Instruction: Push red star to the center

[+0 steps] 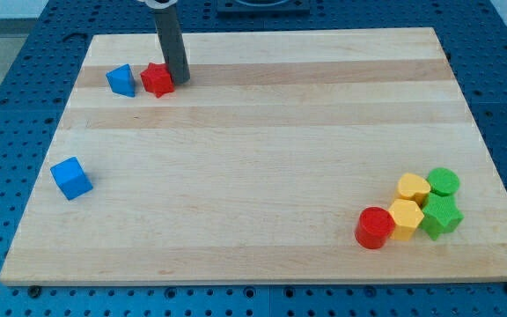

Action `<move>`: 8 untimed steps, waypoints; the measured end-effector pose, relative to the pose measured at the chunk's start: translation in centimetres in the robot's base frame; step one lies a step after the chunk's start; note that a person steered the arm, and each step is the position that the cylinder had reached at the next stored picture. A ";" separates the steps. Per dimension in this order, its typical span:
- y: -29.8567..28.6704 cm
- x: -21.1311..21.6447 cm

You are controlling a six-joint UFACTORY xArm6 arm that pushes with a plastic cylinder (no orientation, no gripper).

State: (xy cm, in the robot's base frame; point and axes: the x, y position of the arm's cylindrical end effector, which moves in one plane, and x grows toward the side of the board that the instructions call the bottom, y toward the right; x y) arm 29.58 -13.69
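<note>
The red star (157,79) sits near the tabletop's (253,132) top-left, touching my tip (180,79) on the tip's left side. A blue block (121,80) lies just beyond the star, leftward. There are no jaws here, only the rod. Another blue cube (70,178) sits below-left; a red cylinder (374,227), yellow and green blocks cluster far lower right
</note>
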 end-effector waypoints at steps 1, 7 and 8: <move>-0.4 -3.8; 8.1 6.1; 15.1 10.0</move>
State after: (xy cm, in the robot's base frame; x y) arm 39.55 1.42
